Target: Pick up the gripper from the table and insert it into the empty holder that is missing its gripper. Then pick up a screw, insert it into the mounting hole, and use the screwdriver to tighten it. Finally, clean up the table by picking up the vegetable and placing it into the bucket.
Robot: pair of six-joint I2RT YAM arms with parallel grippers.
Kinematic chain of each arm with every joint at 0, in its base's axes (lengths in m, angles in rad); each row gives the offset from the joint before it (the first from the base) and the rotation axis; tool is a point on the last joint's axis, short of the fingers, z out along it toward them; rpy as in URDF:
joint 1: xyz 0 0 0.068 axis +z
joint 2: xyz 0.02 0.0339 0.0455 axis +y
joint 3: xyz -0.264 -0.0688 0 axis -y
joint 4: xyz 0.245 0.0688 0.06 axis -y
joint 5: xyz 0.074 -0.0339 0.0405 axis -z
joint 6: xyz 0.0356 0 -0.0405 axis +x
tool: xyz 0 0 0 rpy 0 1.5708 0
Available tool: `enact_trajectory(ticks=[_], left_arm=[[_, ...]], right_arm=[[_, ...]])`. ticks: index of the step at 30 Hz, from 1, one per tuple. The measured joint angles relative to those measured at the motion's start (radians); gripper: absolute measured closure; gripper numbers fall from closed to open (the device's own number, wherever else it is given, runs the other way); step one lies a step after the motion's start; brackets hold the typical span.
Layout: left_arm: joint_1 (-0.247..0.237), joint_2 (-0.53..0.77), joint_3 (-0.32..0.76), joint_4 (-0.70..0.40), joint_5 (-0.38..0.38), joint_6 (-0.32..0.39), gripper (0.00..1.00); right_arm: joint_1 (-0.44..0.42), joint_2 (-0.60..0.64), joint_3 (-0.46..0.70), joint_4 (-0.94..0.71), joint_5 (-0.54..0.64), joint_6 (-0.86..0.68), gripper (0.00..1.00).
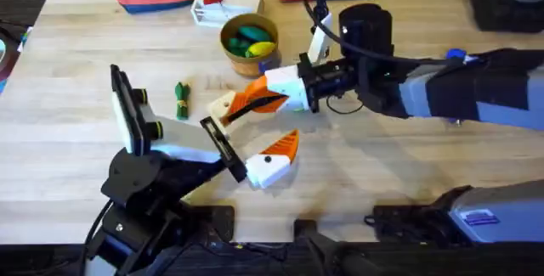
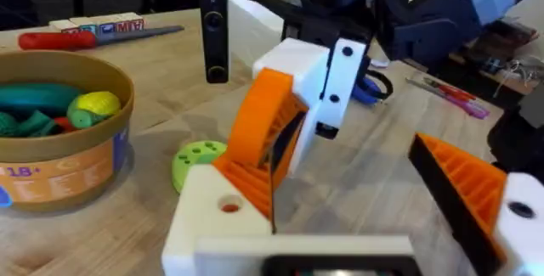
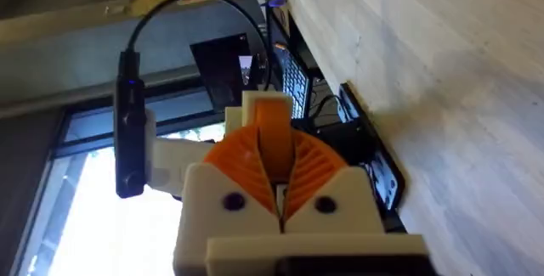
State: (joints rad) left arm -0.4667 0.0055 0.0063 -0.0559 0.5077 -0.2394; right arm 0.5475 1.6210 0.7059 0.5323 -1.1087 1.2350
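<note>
Overhead: ribbed orange gripper (image 1: 252, 100) against white holder (image 1: 223, 104).

Overhead looks down on the table (image 1: 85, 132) (wrist views close, low).

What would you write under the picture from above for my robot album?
Right gripper is closed near the left arm's open gripper, beside a green toy vegetable and the bucket.

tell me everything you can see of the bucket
The bucket is a round tan tub, cardboard by its look, with an orange band low on its wall and some blue print. It stands upright and open-topped on the wooden table, at the far middle, beside a white box. Toy produce lies inside: teal, green, yellow and red pieces. Neither gripper touches it.
</note>
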Motion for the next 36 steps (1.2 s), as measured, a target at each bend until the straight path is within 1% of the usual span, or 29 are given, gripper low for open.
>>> enact_trajectory(ticks=[4,11,17,19,21,22,24,26,27,29,31,33,36], left_arm=[[0.000,0.000,0.000,0.000,0.016,0.000,0.015],[0.001,0.000,0.000,0.000,0.015,-0.001,0.015],[0.001,0.000,0.000,0.000,0.016,-0.001,0.015],[0.001,0.000,0.000,0.000,0.016,-0.001,0.015],[0.001,0.000,0.000,0.000,0.019,-0.001,0.014],[0.000,0.000,0.000,0.001,0.025,0.000,0.014],[-0.007,0.000,0.000,0.003,0.056,0.004,0.014],[-0.013,0.000,0.000,0.003,0.063,0.008,0.014],[-0.013,0.000,0.000,0.002,0.071,0.008,0.014],[-0.014,0.000,0.000,0.002,0.087,0.010,0.014],[-0.014,0.000,0.000,0.002,0.098,0.012,0.014],[-0.015,0.000,0.000,0.002,0.103,0.013,0.014],[-0.015,0.000,0.000,0.002,0.103,0.016,0.015]], right_arm=[[0.000,0.000,0.000,-0.001,0.001,0.000,0.997],[0.006,0.000,0.000,0.000,0.011,-0.002,0.997],[0.006,0.000,0.000,-0.001,0.003,-0.049,0.995],[0.005,0.000,0.000,-0.001,-0.002,-0.064,0.959],[0.002,0.000,0.000,-0.001,-0.011,-0.071,0.879],[0.001,0.000,0.000,0.001,-0.017,-0.076,0.803],[0.004,0.006,0.000,0.017,-0.036,-0.084,0.719],[0.002,0.014,0.000,0.037,-0.055,-0.088,0.612],[-0.003,0.018,0.000,0.044,-0.063,-0.091,0.552],[-0.008,0.019,0.000,0.050,-0.077,-0.091,0.388],[-0.009,0.019,0.000,0.053,-0.087,-0.094,0.260],[-0.009,0.019,0.000,0.052,-0.094,-0.095,0.174],[-0.009,0.019,0.000,0.052,-0.097,-0.099,0.075]])
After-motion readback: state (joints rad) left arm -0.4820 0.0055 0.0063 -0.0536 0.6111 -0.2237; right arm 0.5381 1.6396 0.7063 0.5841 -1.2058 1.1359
